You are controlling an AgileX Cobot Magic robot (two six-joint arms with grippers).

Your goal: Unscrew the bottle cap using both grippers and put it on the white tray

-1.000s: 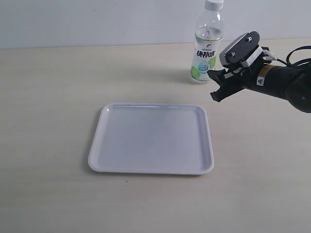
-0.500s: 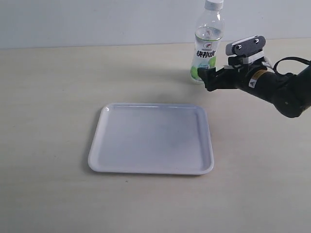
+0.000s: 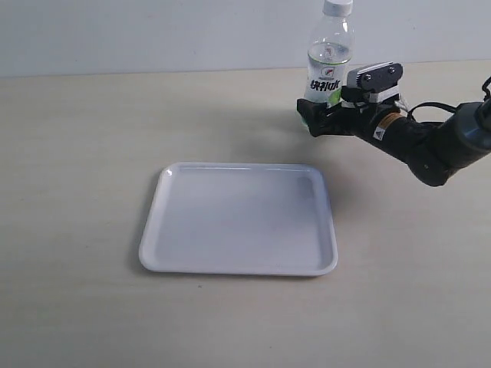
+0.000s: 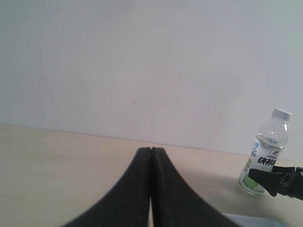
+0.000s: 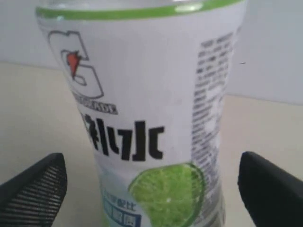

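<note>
The clear bottle (image 3: 328, 54) with its white-and-green label stands upright at the back right of the table. The white bottle cap (image 3: 338, 6) sits on its neck. My right gripper (image 3: 313, 119) is open, low at the bottle's base. In the right wrist view the bottle (image 5: 147, 109) fills the space between the two black fingers (image 5: 38, 189), with a gap on each side. My left gripper (image 4: 151, 150) is shut on nothing and does not show in the exterior view. From its wrist view the bottle (image 4: 265, 156) and cap (image 4: 282, 113) stand far off. The white tray (image 3: 147, 249) lies mid-table.
The right arm (image 3: 430, 146) with its cables stretches in from the right edge, just above the table. A pale wall rises behind the table's far edge (image 3: 153, 74). The tray's far corner (image 4: 251, 220) shows in the left wrist view.
My right gripper has moved left to the bottle's base, levelled out, and opened wider. The bottle, tray and left gripper have not moved.
</note>
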